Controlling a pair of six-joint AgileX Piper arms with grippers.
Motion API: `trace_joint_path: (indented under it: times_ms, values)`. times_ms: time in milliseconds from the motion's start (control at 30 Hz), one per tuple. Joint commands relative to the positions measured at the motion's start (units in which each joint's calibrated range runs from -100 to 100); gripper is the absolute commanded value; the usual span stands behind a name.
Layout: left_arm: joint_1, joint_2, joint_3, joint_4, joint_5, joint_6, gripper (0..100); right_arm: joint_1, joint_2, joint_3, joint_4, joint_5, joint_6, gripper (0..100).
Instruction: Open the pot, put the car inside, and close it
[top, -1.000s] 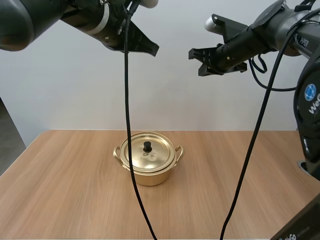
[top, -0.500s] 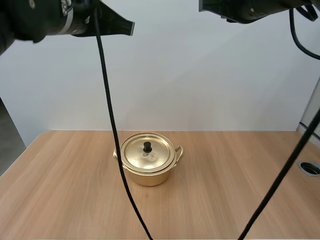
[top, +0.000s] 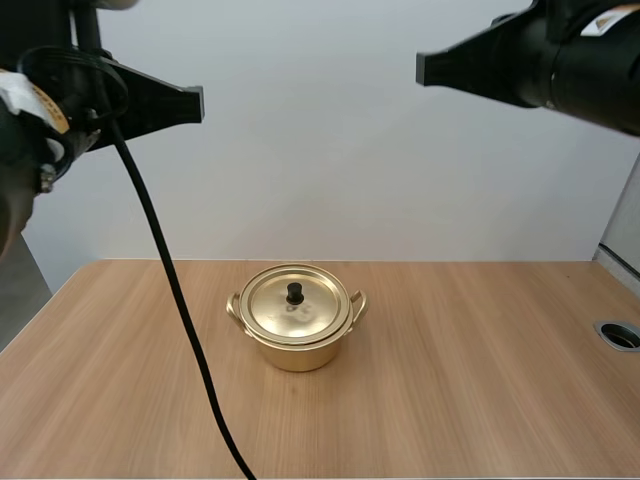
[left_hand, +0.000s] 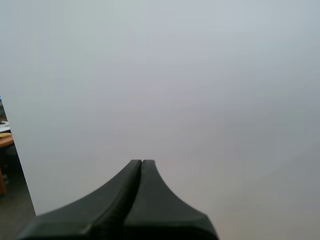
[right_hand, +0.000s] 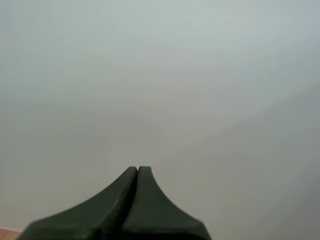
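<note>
Up at 10 o'clock in the high view, left gripper (top: 193, 103) hangs in the air, tip aimed toward 3 o'clock. Left wrist view: its fingers (left_hand: 122, 200) lie pressed together as one dark wedge, nothing between them. Right gripper (top: 426, 68) sits up at 2 o'clock, tip aimed toward 9 o'clock. Right wrist view: fingers (right_hand: 120, 205) likewise pressed together on nothing. Both wrist views face a plain pale wall.

Hard to read: in the high view both grippers are dark silhouettes and the two fingers cannot be told apart there. Both arms are cut off by the frame edges. The pot's inside is hidden under the lid.

Versus 0.5 s ago: left gripper is lower and farther toward 9 o'clock. Right gripper has dropped down from the top edge, so its tip is now fully in frame. Pot has not moved, lid unchanged.

Pot (top: 297, 350), gold, stands near the middle of the wooden table (top: 480, 390), lid (top: 310, 312) seated on it, black knob (top: 295, 292) upright at the lid's centre, small handles (top: 358, 301) at 3 and 9 o'clock. From the left gripper's tip the pot lies toward 5 o'clock, well apart and far below. From the right gripper's tip it lies toward 7 o'clock, also well apart. Round hole (top: 618, 335) in the table at 3 o'clock, partly cut off.
</note>
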Motion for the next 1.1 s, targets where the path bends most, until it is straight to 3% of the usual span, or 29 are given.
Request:
trace_joint_path:
  times_ms: [0, 100, 233, 500, 633, 800, 1067]
  values:
    - [2.16, -9.45, 0.61, -4.77, -2.16, -9.98, 0, -0.25, -7.32, 10.23, 2.94, -0.83, 0.0, 0]
    - [3.23, -11.53, 2.55, -5.98, -1.29, -9.98, 0, -0.5, -11.92, 14.25, 3.74, -2.38, 0.0, 0]
    - [3.62, -15.44, 9.83, -6.7, -5.01, -9.98, 0, -0.5, -18.98, 22.07, 4.13, -8.83, -1.9, 0]
    - [3.62, -20.7, 32.62, -6.7, -28.37, -5.78, 0, -0.5, -23.91, 42.07, 4.79, -26.5, -3.61, 0]
    - [3.85, -20.7, 39.47, -6.7, -37.95, -4.33, 0, -0.5, -24.82, 47.62, 4.26, -28.3, -4.65, 0]
    - [4.8, -21.33, 44.42, -6.7, -42.5, -4.33, 0, -0.5, -25.62, 51.46, 4.15, -32.53, -4.65, 0]
    - [4.95, -26.83, 52.38, -6.7, -41.88, -4.33, 0, -0.96, -32.06, 61.95, 5.86, -35.21, -4.56, 0]
